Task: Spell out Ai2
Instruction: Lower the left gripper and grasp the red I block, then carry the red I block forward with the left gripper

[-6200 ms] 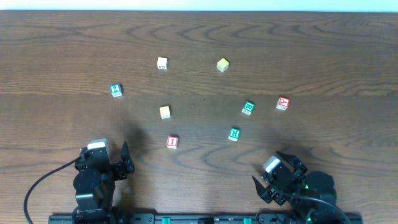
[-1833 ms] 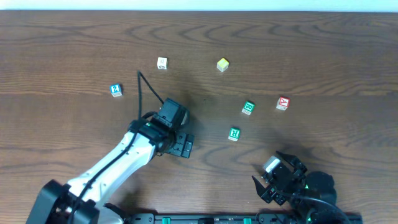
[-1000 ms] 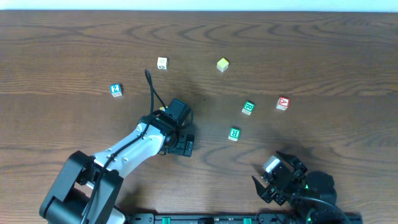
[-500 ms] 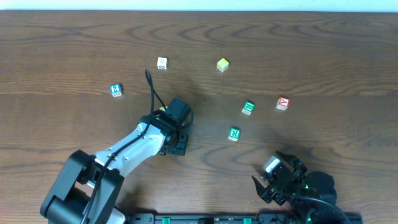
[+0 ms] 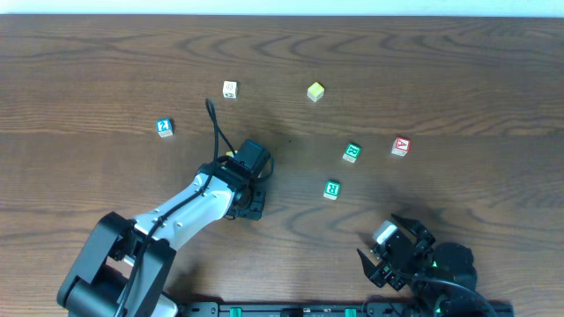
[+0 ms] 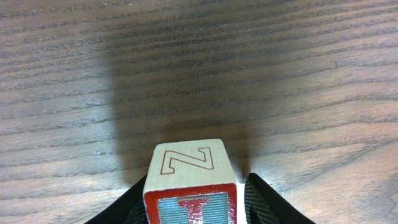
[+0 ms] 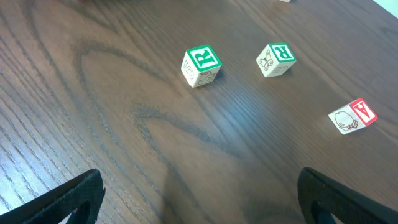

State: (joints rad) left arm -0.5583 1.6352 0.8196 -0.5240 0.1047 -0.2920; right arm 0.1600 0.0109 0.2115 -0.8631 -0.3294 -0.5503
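Between the fingers of my left gripper (image 6: 193, 202) sits the white cube with a red "I" (image 6: 191, 180); the pads do not yet press its sides, and it rests on the table. From overhead, that gripper (image 5: 249, 204) hides the cube. The red "A" cube (image 5: 400, 146) lies at the right, and the right wrist view shows it too (image 7: 353, 116). Far off at the left lies the blue "2" cube (image 5: 165, 128). My right gripper (image 5: 388, 242) stays open near the front edge, with nothing between its fingers (image 7: 199, 199).
Two green-lettered cubes (image 5: 352, 152) (image 5: 331, 188) lie between the arms, also in the right wrist view (image 7: 201, 65) (image 7: 276, 60). A yellow cube (image 5: 315, 91) and a plain white cube (image 5: 230, 89) sit farther back. Another yellowish cube (image 5: 231, 156) peeks out beside the left wrist.
The left gripper's fingers have drawn in from wide open around the "I" cube. The right arm has not moved, and no cube has shifted.
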